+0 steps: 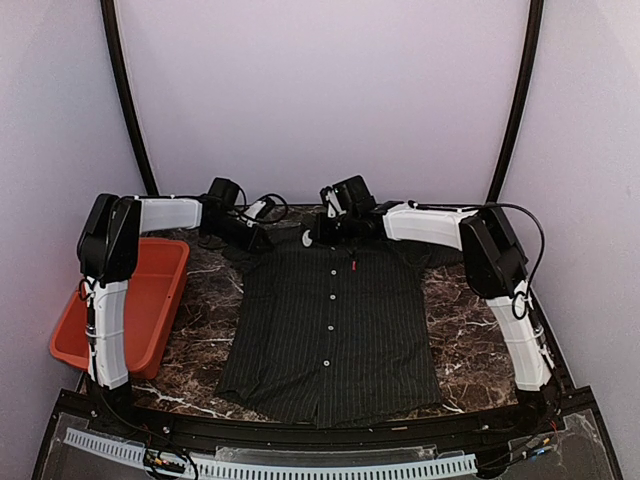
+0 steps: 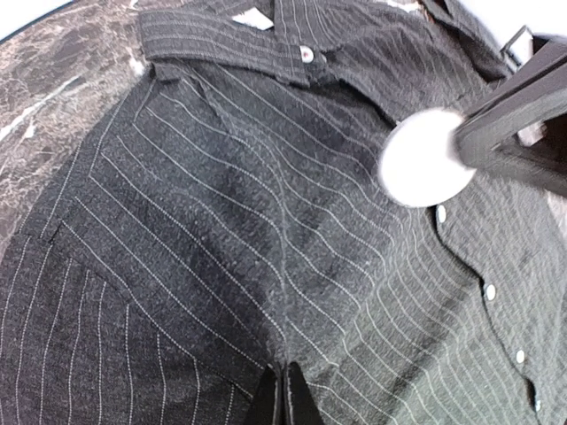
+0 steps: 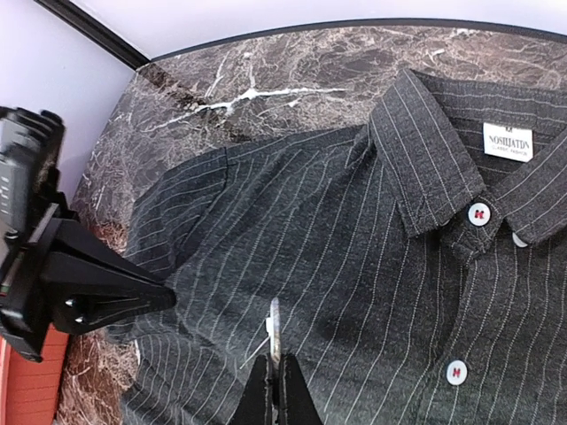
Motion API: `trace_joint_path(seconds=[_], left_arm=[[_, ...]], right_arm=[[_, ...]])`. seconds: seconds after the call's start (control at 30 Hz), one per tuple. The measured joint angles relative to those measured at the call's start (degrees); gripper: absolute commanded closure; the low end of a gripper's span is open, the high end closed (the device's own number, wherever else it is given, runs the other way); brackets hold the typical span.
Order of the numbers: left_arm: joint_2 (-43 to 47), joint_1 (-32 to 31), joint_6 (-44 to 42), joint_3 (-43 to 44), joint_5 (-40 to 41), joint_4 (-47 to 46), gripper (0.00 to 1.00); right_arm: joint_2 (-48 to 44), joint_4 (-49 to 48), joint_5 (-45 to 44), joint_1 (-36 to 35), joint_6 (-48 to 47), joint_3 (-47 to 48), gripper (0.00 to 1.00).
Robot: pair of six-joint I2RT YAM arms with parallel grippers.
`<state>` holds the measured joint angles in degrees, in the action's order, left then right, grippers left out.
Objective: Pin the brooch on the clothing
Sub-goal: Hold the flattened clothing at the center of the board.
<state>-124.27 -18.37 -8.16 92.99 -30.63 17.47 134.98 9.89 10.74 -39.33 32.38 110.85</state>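
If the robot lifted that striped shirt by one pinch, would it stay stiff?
Probably not. The shirt lies flat with soft creases, so it would likely droop and drag. It looks thin, so it is probably light. On the polished marble table it may slide when pushed.

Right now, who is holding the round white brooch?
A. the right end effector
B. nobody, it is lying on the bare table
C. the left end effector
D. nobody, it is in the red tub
A: the right end effector is shut on the brooch, and the left wrist view shows it holding the white disc by its edge over the shirt near the collar.
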Motion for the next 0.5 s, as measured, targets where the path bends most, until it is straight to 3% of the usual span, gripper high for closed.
trace_joint_path(seconds=[0.23, 0.3, 0.33, 0.4, 0.5], left_arm=[[0.1, 1.1, 2.3, -1.5, -3.3, -1.9, 0.96], [0.1, 1.4, 2.7, -1.8, -3.9, -2.1, 0.82], [0.2, 1.5, 3.1, -2.0, -4.2, -2.4, 0.63], [0.2, 1.8, 3.1, -2.1, -4.4, -2.6, 0.36], [1.2, 2.2, 3.6, -3.0, -4.3, -3.3, 0.23]], right_arm=[[5.2, 0.7, -1.0, -0.3, 1.1, 6.0, 1.0], [6.2, 0.8, -1.6, -0.4, 1.3, 7.0, 1.0], [6.4, 0.9, -1.7, -0.5, 1.4, 7.1, 1.0], [6.6, 0.9, -2.0, -0.6, 1.4, 7.1, 1.0], [6.6, 1.2, -2.5, -0.6, 1.4, 7.1, 1.0]])
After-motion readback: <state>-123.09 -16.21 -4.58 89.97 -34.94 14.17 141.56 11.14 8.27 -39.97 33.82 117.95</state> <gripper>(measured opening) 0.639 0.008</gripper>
